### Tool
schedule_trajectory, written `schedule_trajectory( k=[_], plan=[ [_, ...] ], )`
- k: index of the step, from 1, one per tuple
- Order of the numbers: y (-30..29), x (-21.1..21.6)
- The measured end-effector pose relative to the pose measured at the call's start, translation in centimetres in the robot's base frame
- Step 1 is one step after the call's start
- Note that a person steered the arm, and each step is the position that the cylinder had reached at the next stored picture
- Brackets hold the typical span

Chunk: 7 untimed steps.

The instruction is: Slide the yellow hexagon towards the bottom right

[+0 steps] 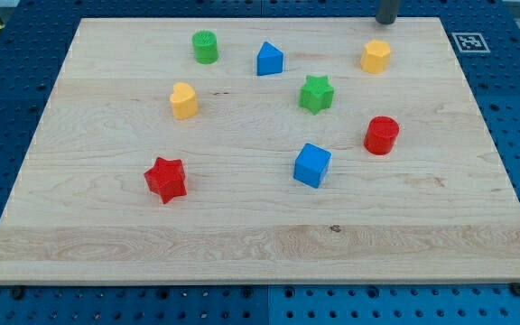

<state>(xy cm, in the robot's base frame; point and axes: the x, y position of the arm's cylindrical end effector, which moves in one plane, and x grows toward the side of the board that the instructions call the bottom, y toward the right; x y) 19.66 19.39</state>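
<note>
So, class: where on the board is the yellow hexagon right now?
The yellow hexagon sits near the view's top right of the board, just below my tip. The green star lies to its lower left and the red cylinder below it.

Only a short stub of the arm shows, cut off by the view's top edge above the board's far right corner. It is my tip [386, 21], the lower end of a straight rod: round in section, dark grey to near black, with a smooth, faintly glossy side that catches a paler streak of light. Its end is cut flat and blunt. No cables, screws or markings can be made out on it.
</note>
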Motion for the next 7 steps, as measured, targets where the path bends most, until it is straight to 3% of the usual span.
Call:
schedule_trajectory(
  k=[4, 7],
  plan=[
    [-6.5, 0.9],
    [-6.5, 3.4]
  ],
)
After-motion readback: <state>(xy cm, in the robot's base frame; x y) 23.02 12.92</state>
